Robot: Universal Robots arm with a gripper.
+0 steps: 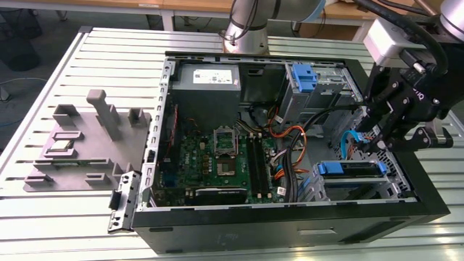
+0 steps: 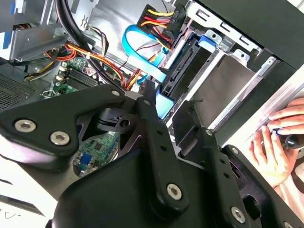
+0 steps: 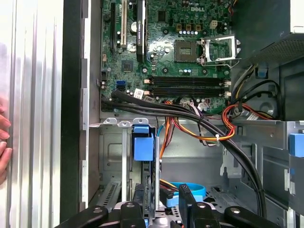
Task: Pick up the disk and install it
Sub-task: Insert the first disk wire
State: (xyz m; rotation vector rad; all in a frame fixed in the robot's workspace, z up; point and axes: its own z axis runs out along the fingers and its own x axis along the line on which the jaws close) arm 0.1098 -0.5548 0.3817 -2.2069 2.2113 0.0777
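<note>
Exterior view: left of the gripper [image 1: 381,145] lies the motherboard [image 1: 221,157]. The gripper hangs with fingers apart, just above the disk [image 1: 350,168] seated in the computer case [image 1: 290,228]. The second wrist view adds a person's hand [image 2: 275,142] outside the case.

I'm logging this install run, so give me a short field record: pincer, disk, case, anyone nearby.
pincer: black pincer above the grey metal drive cage, at the exterior view's right
disk: black hard drive with blue side rails, sitting in that cage below the pincer
hold on disk: cannot tell
case: open black computer case lying on a slatted metal table
person: a hand resting on the table beside the case
</note>
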